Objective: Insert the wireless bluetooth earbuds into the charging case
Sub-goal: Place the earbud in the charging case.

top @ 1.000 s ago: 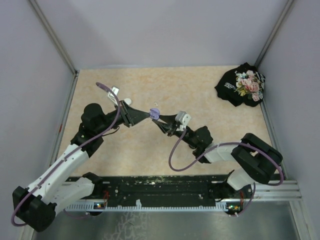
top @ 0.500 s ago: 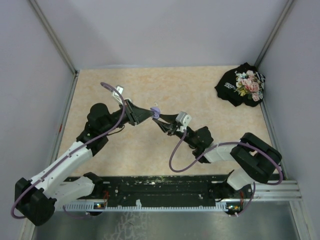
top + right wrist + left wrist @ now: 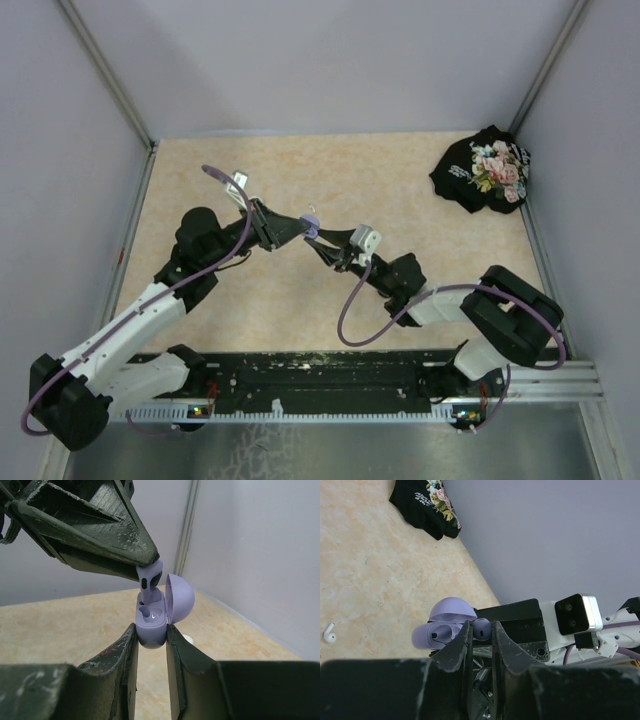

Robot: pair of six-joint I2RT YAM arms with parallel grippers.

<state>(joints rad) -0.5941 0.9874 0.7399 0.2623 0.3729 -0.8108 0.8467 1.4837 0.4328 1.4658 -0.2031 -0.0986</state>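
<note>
I can read no text, label or number anywhere from here; the black cloth [image 3: 482, 170] with the flower print carries pale marks like lettering, too small to make out.

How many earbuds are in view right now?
2. A purple earbud, pinched by the left gripper, partly in the open case held by the right gripper; a white earbud lying on the table. Others may be hidden.

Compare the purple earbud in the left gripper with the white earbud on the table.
The purple earbud is pinched in the left gripper; the white earbud lies loose on the table. The purple earbud sits at the mouth of the open case held in the right gripper; the white earbud lies well away from it. Both are small stemmed buds, neither fully seated.
</note>
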